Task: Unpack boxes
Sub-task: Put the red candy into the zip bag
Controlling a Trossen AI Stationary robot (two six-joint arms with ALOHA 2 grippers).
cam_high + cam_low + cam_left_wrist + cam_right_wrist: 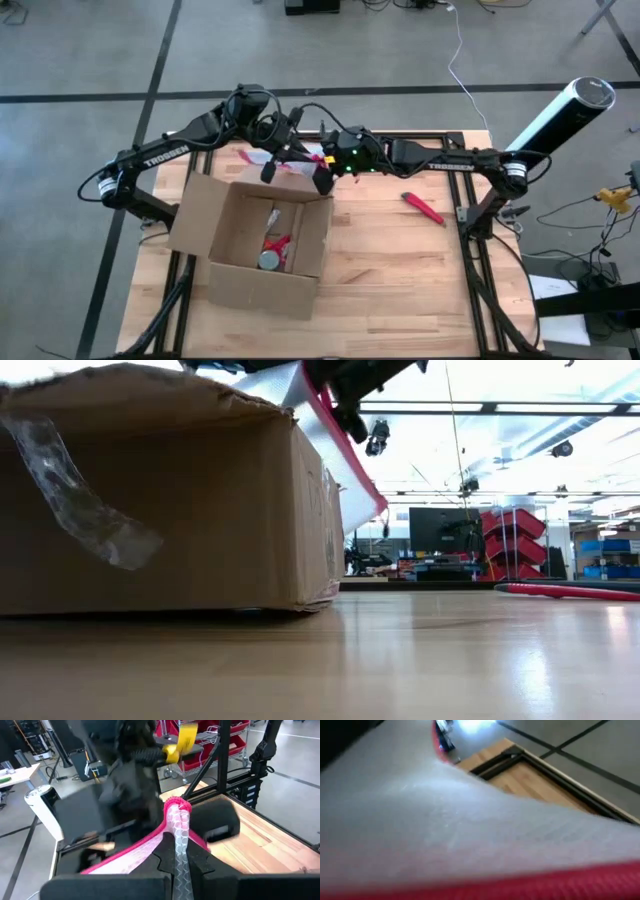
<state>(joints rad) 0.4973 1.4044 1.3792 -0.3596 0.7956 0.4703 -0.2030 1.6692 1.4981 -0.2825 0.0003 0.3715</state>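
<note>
The brown cardboard box [262,240] stands open on the table's left half, its flaps spread, and it fills the left of the low view [170,510]. Above its far edge both grippers hold a translucent bubble pouch with a pink edge [292,160]. My left gripper [268,168] is shut on the pouch from the left. My right gripper [324,178] is at the pouch's right end. In the low view the pouch [345,470] hangs beside the box's right wall. The pouch [445,820] fills the right wrist view and hides the fingers there. My left gripper pinches the pouch's folded, pink-trimmed edge [176,827] between its two fingers [150,870]. The pouch is clear of the table and runs on toward the other arm. My right gripper is on the pouch's pink edge [338,435], coming down from above; one finger [350,415] shows over that edge. The pouch hangs slanting below it, clear of the table. The pouch itself hides the rest of the hold.
Inside the box lie a round tin [270,260] and a red item [282,243]. A strip of clear tape [80,500] dangles from the box's near flap. A red-handled cutter [423,207] lies on the bare wood to the right. A white-and-black cylinder [560,115] stands off the table's far right corner.
</note>
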